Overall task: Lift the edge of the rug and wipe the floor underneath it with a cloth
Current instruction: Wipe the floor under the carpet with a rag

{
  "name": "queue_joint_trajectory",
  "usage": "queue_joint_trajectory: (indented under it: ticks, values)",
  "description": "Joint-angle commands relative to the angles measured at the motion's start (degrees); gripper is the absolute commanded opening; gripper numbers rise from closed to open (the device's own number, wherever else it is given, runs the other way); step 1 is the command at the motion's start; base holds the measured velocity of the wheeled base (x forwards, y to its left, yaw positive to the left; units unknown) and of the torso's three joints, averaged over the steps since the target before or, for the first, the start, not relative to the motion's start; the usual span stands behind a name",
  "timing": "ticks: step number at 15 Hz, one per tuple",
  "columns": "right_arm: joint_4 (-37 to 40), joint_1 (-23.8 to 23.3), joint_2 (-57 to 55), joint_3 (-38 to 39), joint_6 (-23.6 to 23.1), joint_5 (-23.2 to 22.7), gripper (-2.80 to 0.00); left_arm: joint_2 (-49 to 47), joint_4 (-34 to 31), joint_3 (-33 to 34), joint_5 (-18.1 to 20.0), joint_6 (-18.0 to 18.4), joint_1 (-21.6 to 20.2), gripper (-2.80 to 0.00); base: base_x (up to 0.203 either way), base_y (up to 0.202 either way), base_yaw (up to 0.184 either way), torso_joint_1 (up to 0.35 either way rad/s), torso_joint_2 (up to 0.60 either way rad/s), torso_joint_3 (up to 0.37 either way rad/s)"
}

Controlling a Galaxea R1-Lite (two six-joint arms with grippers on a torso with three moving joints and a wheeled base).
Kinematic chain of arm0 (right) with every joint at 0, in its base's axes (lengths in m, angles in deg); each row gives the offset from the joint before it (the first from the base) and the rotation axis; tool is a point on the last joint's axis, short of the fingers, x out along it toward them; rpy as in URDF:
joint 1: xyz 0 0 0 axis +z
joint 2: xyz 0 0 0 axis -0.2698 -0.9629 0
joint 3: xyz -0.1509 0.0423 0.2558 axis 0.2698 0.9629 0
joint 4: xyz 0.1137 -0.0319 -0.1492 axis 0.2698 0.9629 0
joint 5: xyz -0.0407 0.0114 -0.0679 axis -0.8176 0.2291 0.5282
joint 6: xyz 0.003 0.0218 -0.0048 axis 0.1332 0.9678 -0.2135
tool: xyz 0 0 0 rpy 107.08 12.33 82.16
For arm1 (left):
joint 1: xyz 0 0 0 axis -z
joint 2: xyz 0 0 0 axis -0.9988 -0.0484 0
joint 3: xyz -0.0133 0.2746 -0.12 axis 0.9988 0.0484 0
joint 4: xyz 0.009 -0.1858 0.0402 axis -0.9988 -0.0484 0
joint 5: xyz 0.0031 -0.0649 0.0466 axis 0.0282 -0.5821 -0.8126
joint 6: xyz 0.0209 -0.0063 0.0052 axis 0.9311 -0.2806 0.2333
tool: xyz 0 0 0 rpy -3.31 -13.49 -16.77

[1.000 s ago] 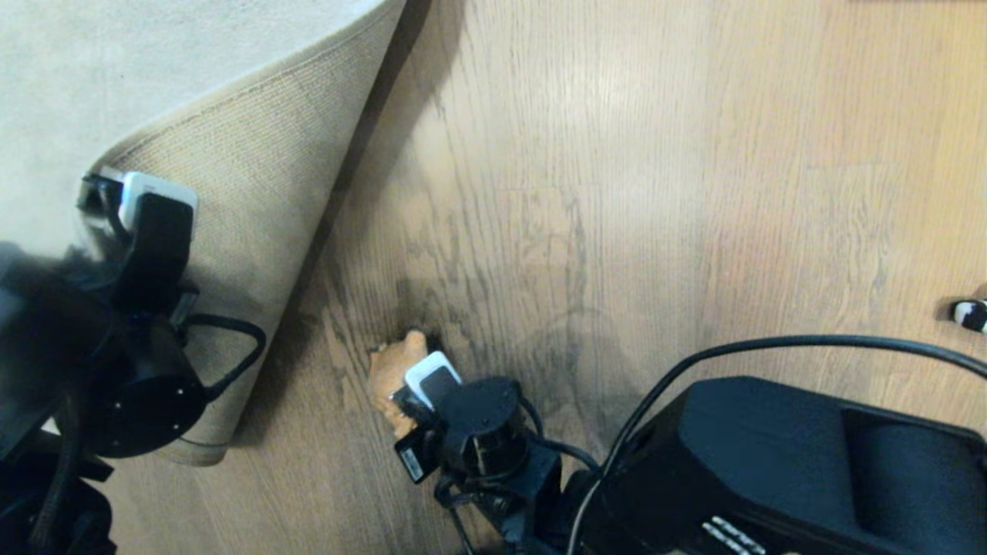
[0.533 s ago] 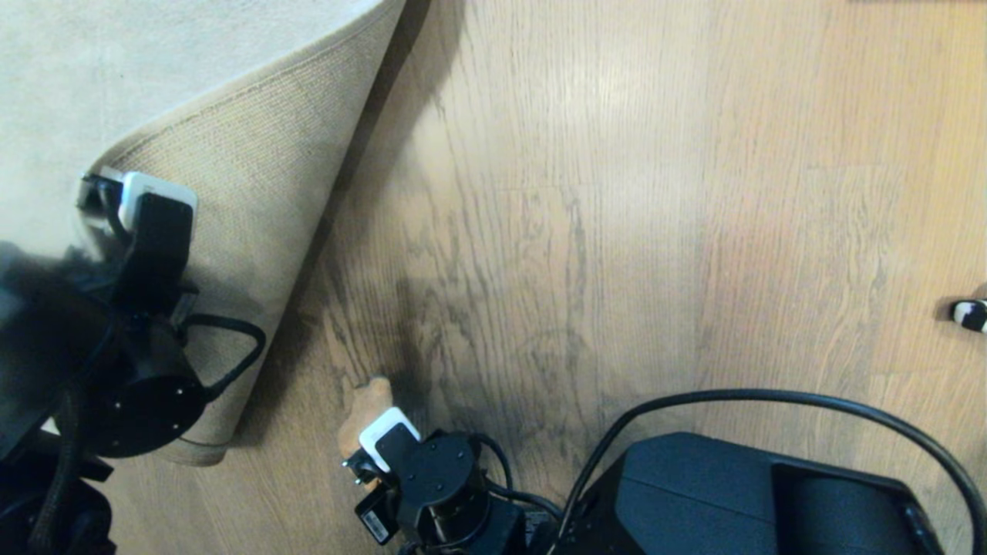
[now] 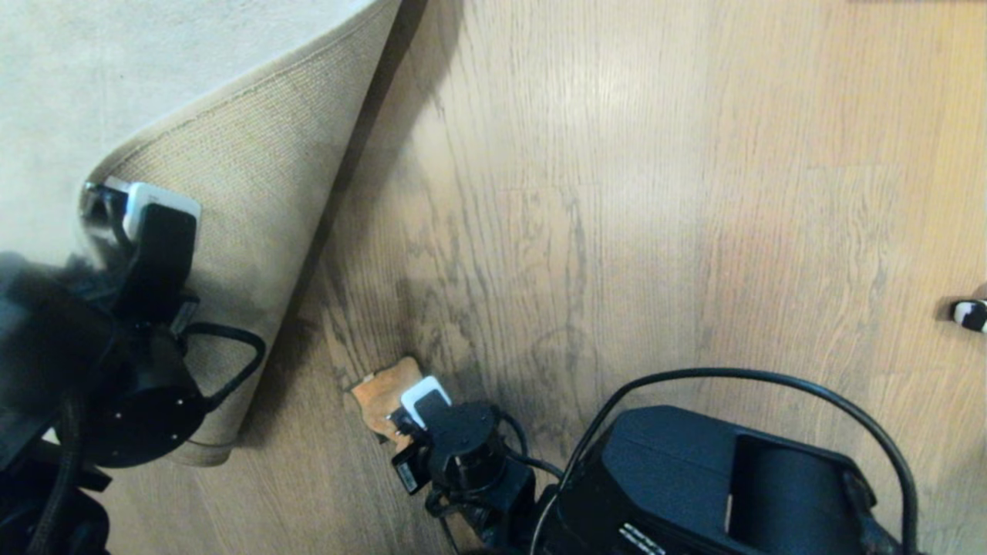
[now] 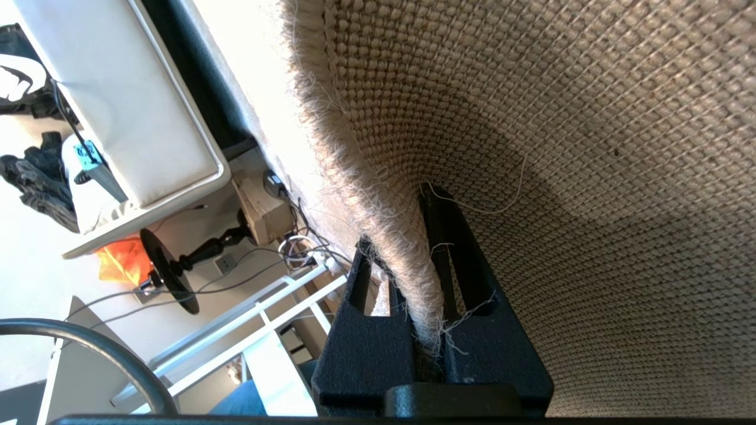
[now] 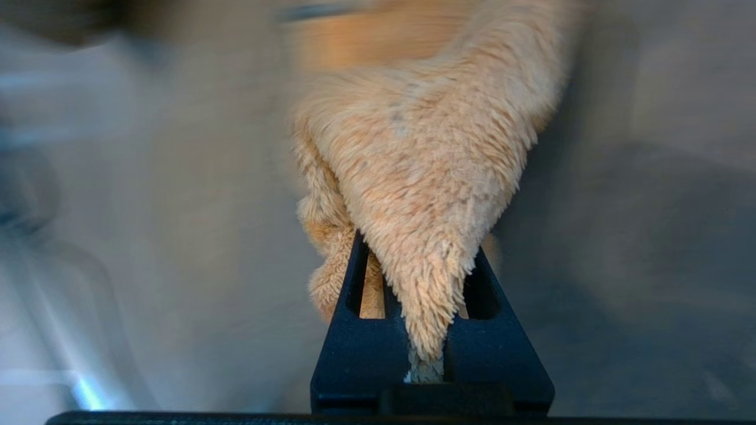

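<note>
The rug edge is folded back at the upper left of the head view, its tan woven backing facing up and pale pile beyond it, with bare floor of brown wood-grain planks exposed to its right. The left tool is clamped tight on that border, holding it lifted; in the left wrist view the frayed rug edge runs between the black fingers. It sits almost where it did a second ago. The cloth, orange-tan and fluffy, lies on the floor near the foot of the lifted flap, pinched in the right tool, whose fingers are narrowed on a fold of cloth. Half a second ago the cloth and right tool were higher and further left; now they are slightly lower and to the right. A small black-and-white object lies at the far right edge.
</note>
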Motion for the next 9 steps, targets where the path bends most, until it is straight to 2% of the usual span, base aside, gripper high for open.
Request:
queue_joint_trajectory:
  ticks: [1,9]
  values:
    - [-0.87,-3.68,0.69,0.62,-0.18,0.1,-2.8,-0.24,2.68,0.13,-0.4,0.29,0.01,-2.8,0.0,0.0,0.0,0.0,0.0,0.0]
    - [-0.93,-10.76,10.16,11.31,-2.77,0.07,-2.8,-0.28,2.68,0.13,-0.31,0.29,0.01,-2.8,0.0,0.0,0.0,0.0,0.0,0.0]
